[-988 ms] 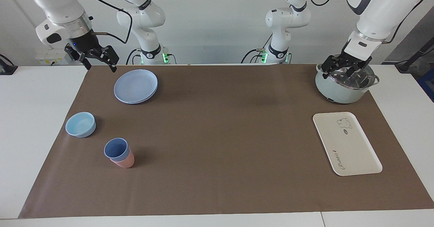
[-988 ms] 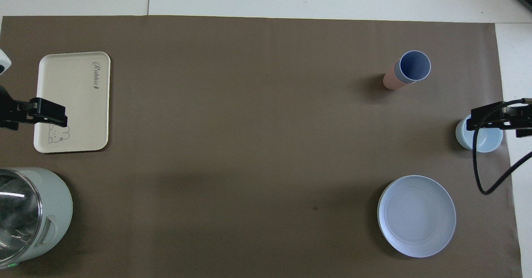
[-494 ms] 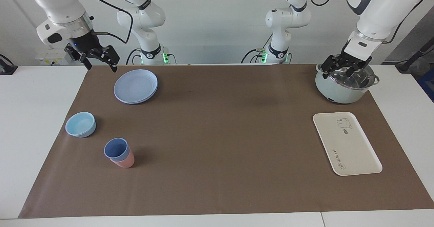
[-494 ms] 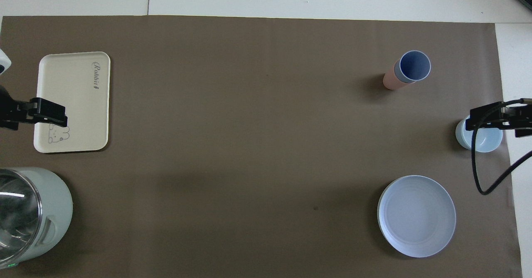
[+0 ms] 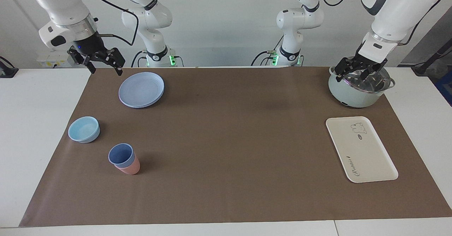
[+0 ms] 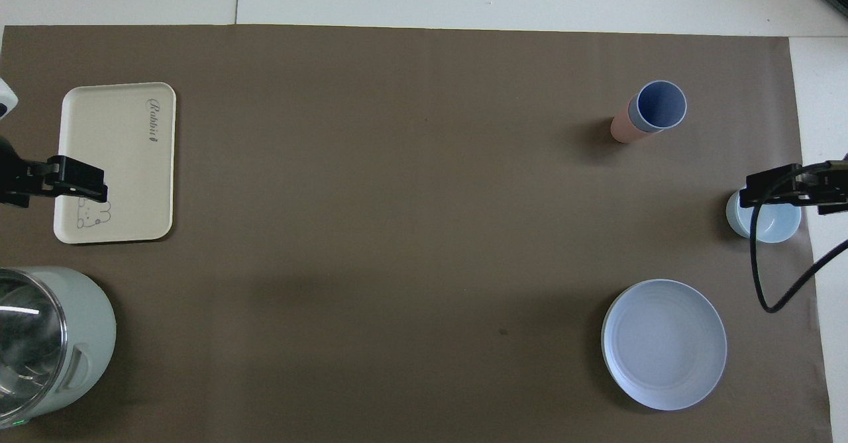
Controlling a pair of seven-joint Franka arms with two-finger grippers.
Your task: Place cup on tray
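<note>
The periwinkle-blue cup [image 5: 120,155] stands upright, nested inside a pink cup [image 5: 131,168], toward the right arm's end of the table. It also shows in the overhead view [image 6: 659,105]. The cream tray [image 5: 363,155] with the bear drawing lies flat and bare toward the left arm's end, and shows in the overhead view too [image 6: 112,158]. My right gripper [image 5: 103,66] hangs open and empty in the air near the light-blue bowl, well away from the cup. My left gripper [image 5: 358,74] hangs open and empty in the air near the tray.
A light-blue bowl [image 5: 83,129] sits nearer to the robots than the cups. A round blue plate [image 5: 141,89] lies nearer still. A pale-green pot [image 5: 356,95] with a glass lid stands nearer to the robots than the tray. A brown mat [image 5: 229,151] covers the table.
My right gripper has barely moved. The cups, the tray and my left gripper have not moved.
</note>
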